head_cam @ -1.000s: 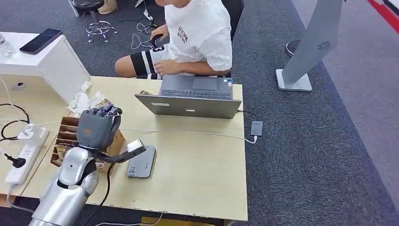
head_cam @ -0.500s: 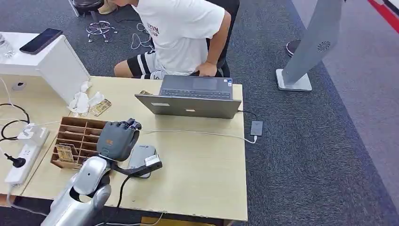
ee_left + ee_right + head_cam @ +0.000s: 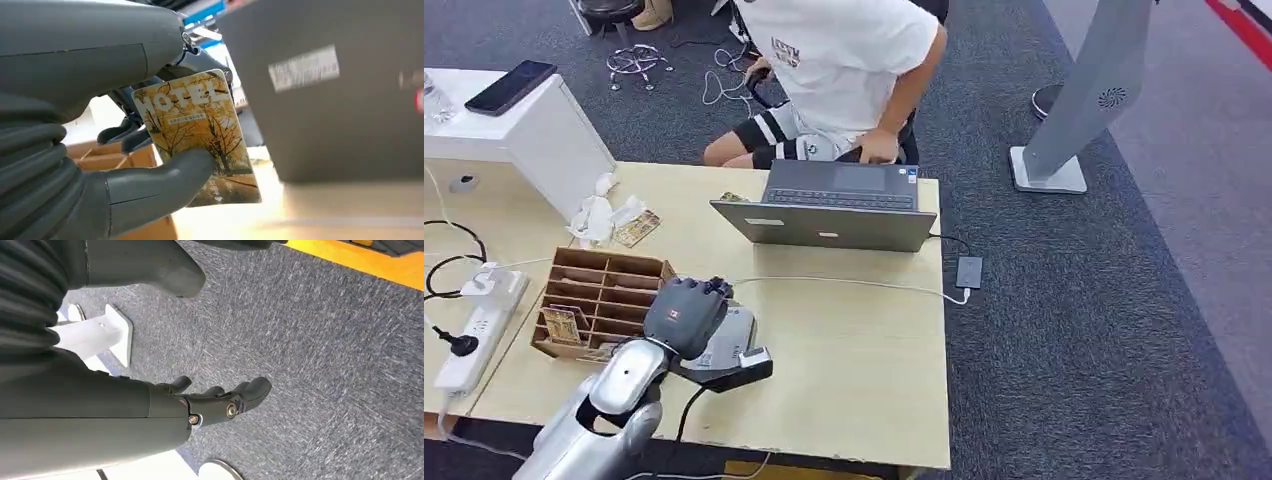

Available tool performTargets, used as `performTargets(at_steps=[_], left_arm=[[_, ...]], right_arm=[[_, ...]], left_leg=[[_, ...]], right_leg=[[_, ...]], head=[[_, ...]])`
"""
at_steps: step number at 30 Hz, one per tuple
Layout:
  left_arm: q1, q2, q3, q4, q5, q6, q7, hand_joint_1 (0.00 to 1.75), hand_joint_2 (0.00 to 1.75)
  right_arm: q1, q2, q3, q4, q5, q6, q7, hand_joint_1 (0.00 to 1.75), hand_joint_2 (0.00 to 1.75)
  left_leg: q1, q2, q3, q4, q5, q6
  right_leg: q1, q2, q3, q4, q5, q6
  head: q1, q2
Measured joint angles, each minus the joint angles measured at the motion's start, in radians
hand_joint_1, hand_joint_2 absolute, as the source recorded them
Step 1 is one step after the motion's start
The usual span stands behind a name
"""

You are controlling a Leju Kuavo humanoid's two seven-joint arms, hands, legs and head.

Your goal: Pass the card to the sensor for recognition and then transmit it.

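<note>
My left hand [image 3: 686,313] hovers over the grey card sensor [image 3: 732,345] on the wooden table [image 3: 844,350], hiding much of it. In the left wrist view the same hand [image 3: 150,130] pinches a yellow hotel card [image 3: 197,135] with an autumn-tree print between thumb and fingers, its face held close to the grey sensor [image 3: 340,100]. My right hand [image 3: 200,405] hangs beside my body above the dark carpet, fingers apart and slightly bent, holding nothing.
A wooden card organiser [image 3: 594,300] stands just left of the sensor. An open laptop [image 3: 834,210] sits at the table's far edge, and a person in a white shirt [image 3: 844,60] sits behind it. A power strip [image 3: 474,325] lies at left; a white cable [image 3: 854,283] crosses the table.
My left hand has moved right from above the organiser to over the sensor, carrying the card. The person behind the laptop has turned and shifted on the chair.
</note>
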Motion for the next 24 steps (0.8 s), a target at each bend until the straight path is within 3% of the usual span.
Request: performTargets(at_steps=[11, 24], left_arm=[[0.019, 0.05, -0.041, 0.035, 0.034, -0.117, 0.056, 1.75, 1.75], [0.04, 0.054, -0.064, 0.066, 0.074, -0.127, 0.08, 1.75, 1.75]], right_arm=[[0.001, 0.0, -0.001, 0.0, 0.013, -0.001, 0.002, 0.0, 1.75], [0.001, 0.001, -0.002, 0.0, 0.034, 0.006, 0.007, 0.0, 1.75]], left_leg=[[0.0, 0.0, 0.0, 0.0, 0.0, 0.0], [0.0, -0.001, 0.002, -0.001, 0.0, 0.0]], right_leg=[[0.0, 0.0, 0.0, 0.0, 0.0, 0.0], [0.0, -0.002, 0.004, 0.0, 0.0, 0.0]], head=[[0.0, 0.0], [0.0, 0.0]])
